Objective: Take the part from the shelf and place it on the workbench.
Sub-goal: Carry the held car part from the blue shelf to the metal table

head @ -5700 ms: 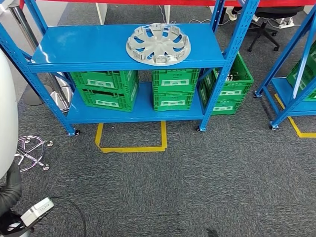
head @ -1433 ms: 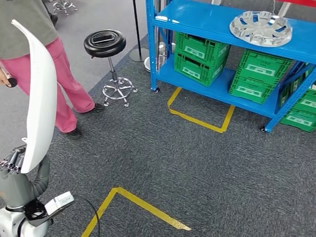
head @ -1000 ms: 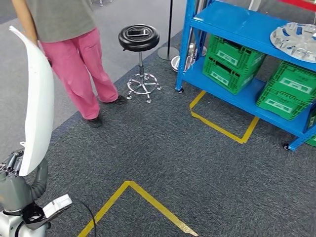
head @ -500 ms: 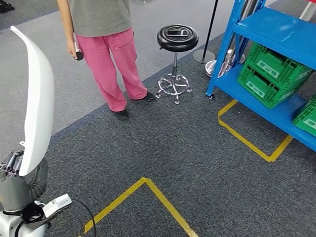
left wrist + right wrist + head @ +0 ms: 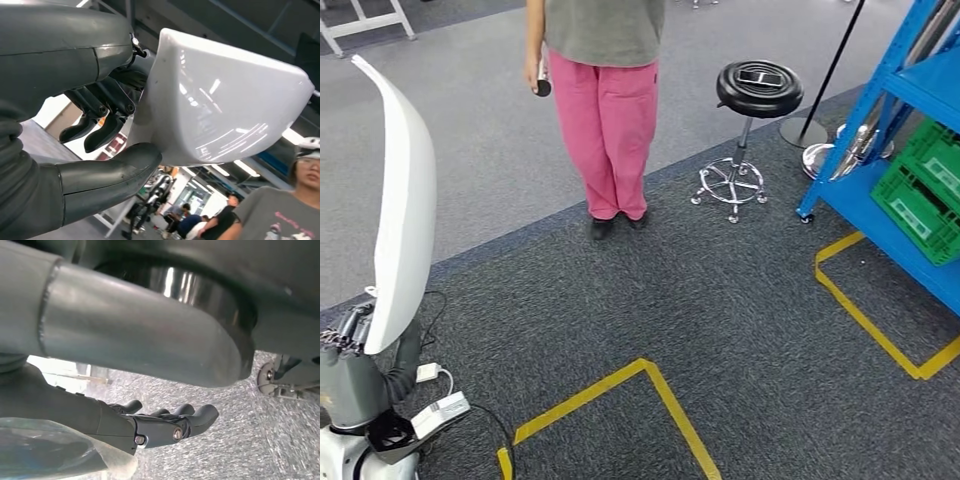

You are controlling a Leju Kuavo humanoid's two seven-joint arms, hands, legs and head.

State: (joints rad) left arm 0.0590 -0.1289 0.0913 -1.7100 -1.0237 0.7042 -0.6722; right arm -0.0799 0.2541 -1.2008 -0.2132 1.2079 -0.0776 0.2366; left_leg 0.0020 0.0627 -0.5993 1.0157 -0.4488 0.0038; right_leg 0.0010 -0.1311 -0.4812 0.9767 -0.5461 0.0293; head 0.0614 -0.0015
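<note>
No readable writing; left hand (image 5: 346,330) fingers (image 5: 94,107) clamp the white part (image 5: 399,200), upright beside the person (image 5: 607,100); right hand (image 5: 158,425) fingers loosely apart; shelf (image 5: 916,150) now farther right

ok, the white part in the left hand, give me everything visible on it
The white part is a long, curved, glossy panel, plastic by the look, smooth and unmarked, tapering to a point at its top. It stands near upright at the robot's left side, bowed along its length. The left hand grips its lower end; in the left wrist view the thick thumb lies against one face of the panel and the darker fingers sit on the other. Ceiling lights reflect off its surface. Nothing else touches it.
</note>
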